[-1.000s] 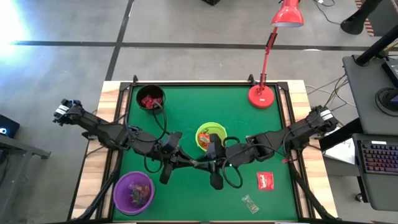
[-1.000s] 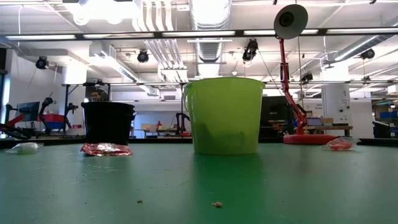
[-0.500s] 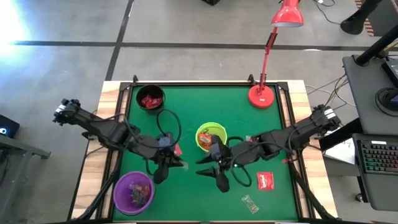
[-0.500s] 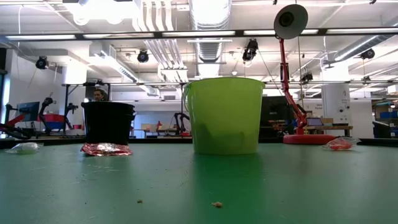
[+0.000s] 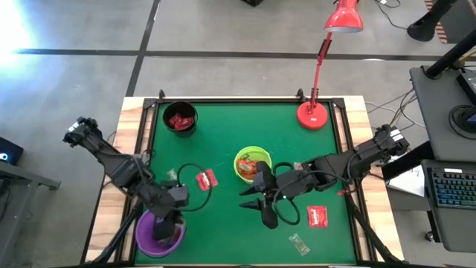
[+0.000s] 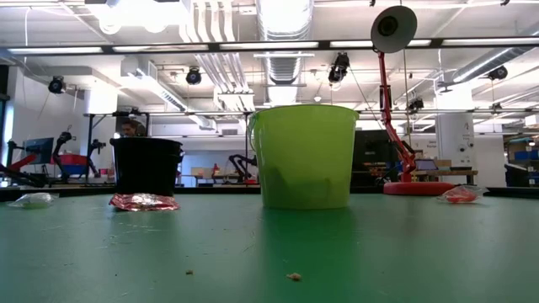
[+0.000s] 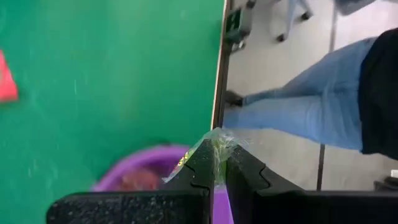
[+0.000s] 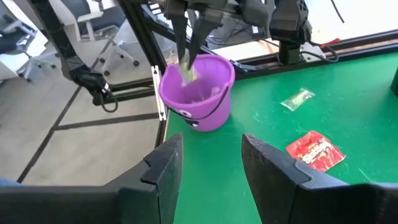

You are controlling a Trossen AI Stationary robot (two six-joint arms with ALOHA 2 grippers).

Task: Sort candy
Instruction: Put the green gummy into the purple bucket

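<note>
Mid-sort: we see the left gripper [image 8: 189,46], clamped on a clear-wrapped candy [image 7: 214,144], over the purple bowl [image 5: 159,231] at 7 o'clock. The right gripper [image 5: 256,202] stands apart. Five candies lie unsorted on the table [image 5: 223,149].

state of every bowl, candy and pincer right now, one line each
left pincer: shut on a clear candy, above the purple bowl
right pincer: open, empty
purple bowl: upright, candy inside
lime-green bowl: upright, candy inside
black bowl: upright, red candy inside
red packets: flat on the table
</note>
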